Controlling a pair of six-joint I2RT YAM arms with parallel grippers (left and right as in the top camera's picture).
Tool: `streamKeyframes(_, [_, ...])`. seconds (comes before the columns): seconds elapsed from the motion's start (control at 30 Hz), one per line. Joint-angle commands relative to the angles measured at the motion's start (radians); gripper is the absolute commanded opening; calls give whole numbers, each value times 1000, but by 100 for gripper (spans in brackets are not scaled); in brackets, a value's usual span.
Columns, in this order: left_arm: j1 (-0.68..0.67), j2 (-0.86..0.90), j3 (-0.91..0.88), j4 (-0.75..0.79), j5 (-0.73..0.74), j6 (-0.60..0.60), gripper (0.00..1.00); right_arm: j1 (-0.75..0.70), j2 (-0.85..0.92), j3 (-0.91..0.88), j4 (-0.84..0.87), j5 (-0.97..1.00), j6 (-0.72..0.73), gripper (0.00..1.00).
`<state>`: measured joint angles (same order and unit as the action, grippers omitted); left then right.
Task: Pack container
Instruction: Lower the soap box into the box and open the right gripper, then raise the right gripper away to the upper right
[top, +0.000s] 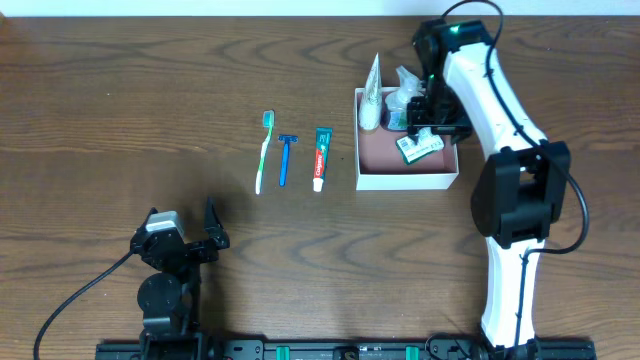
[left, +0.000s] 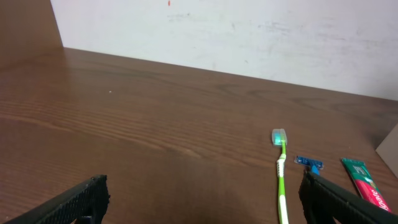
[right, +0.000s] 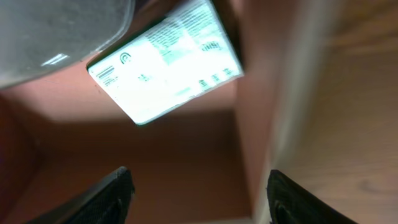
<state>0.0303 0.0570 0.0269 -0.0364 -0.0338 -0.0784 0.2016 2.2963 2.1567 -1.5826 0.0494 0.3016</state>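
The container (top: 408, 181) is a shallow white box with a dusty-pink inside, at the right of the table. In it are a white tube (top: 372, 96), a clear bottle (top: 405, 92) and a green-and-white packet (top: 421, 149). My right gripper (top: 432, 124) hangs open and empty over the container's right part. In the right wrist view the open jaws (right: 199, 186) sit above the pink floor beside the wall (right: 273, 124), with the packet (right: 165, 62) ahead. My left gripper (top: 181, 218) is open and empty near the front left (left: 205, 202).
A green toothbrush (top: 265, 150), a blue razor (top: 287, 158) and a green-and-red toothpaste tube (top: 321, 158) lie side by side left of the container. They also show in the left wrist view: toothbrush (left: 281, 171), razor (left: 309, 163), toothpaste (left: 364, 183).
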Motion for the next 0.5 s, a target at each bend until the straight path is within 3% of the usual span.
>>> streamKeyframes(0.0, [4, 0, -23, -34, -27, -1, 98, -40, -15, 142, -41, 18, -16, 72])
streamKeyframes(0.1, [4, 0, -23, -34, -27, -1, 98, -74, -15, 269, -94, 18, -25, 79])
streamKeyframes(0.27, [4, 0, -23, -33, -27, -1, 98, -152, -27, 412, -116, -63, -49, 98])
streamKeyframes(0.47, [4, 0, -23, -34, -27, -1, 98, -277, -32, 436, -106, -98, -21, 99])
